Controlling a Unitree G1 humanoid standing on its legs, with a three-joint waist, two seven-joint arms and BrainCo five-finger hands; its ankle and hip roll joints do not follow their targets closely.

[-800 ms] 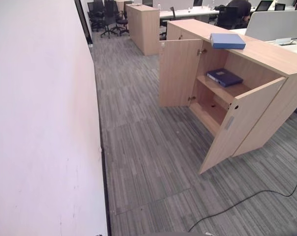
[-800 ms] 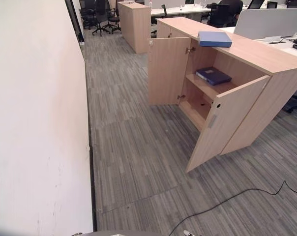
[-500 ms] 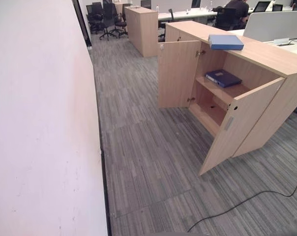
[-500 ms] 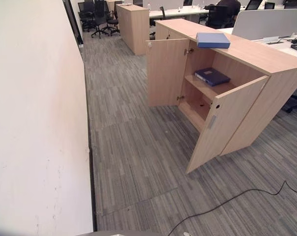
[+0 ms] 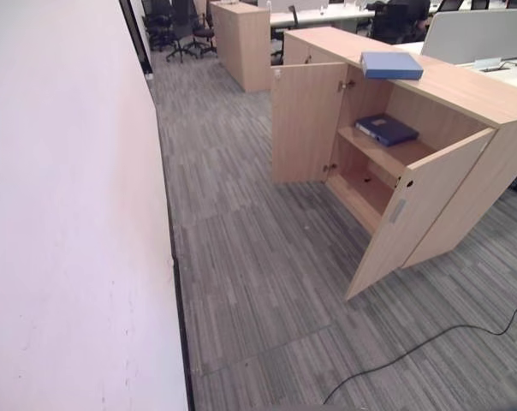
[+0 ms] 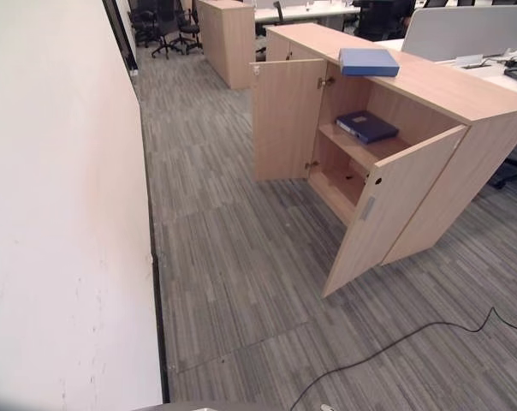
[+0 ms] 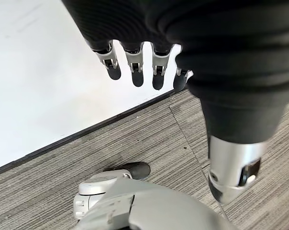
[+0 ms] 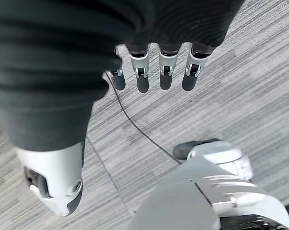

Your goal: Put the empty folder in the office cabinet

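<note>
Wooden cabinet (image 5: pixel 430 163) stands open ahead, and the folder is not picked up yet.

You see the light blue folder (image 5: pixel 391 65) lying flat on top of the cabinet, near the middle of its front edge. A dark blue folder (image 5: pixel 387 129) already lies on the upper shelf (image 5: pixel 374 152) inside. Both doors are swung wide. Your left robot hand (image 7: pixel 139 67) hangs with fingers straight and holds nothing. Your right robot hand (image 8: pixel 154 72) is the same, loose and empty. I think you are at the walking-up step. Next you need to go closer, reach over the top and take the light blue folder.
</note>
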